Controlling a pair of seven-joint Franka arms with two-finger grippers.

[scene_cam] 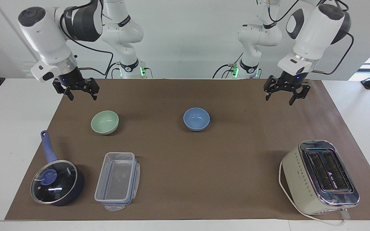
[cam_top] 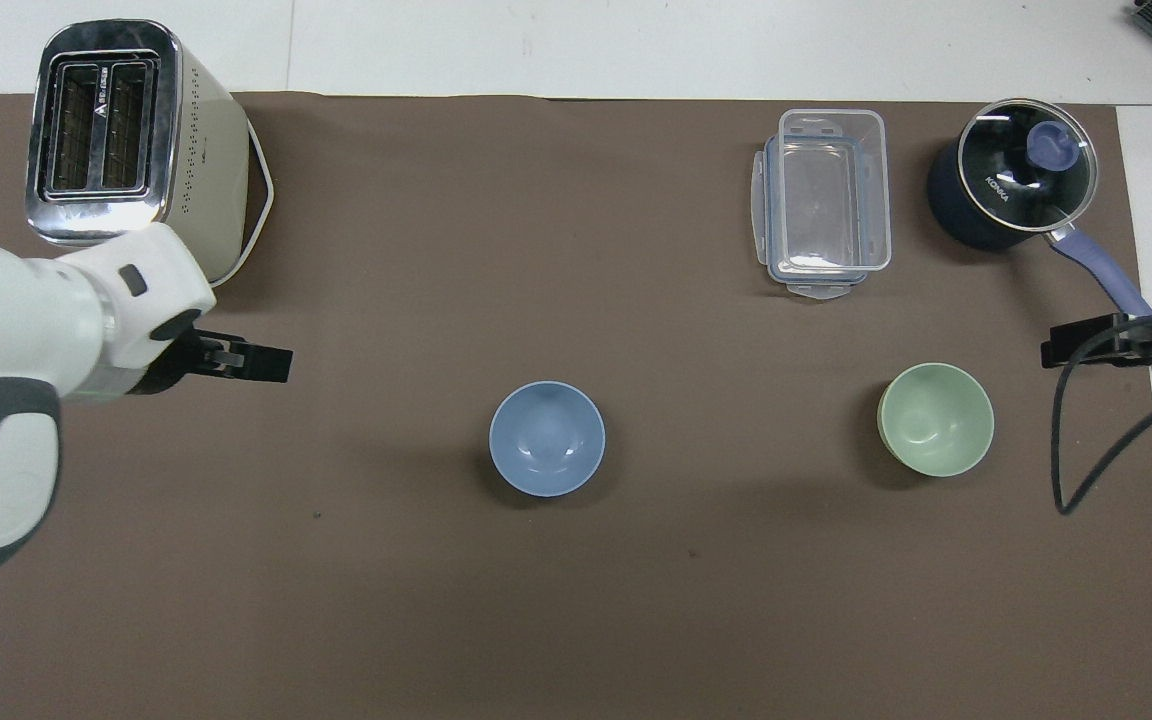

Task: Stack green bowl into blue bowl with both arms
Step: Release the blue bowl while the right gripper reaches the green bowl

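The right gripper (scene_cam: 79,95) hangs in the air over the brown mat (scene_cam: 185,160), fingers apart and holding nothing. The small round pale green bowl (scene_cam: 104,122) and the small round light blue bowl (scene_cam: 196,119) sit apart on the mat on the table, both empty. The left gripper (scene_cam: 284,94) hangs over the mat's other end, fingers apart too.

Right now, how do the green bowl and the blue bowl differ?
The green bowl is pale mint; the blue bowl is light periwinkle. The green bowl sits toward the right arm's end of the table, near the clear container and the pot; the blue bowl sits mid-table. Both are upright, empty, similar in size, untouched.
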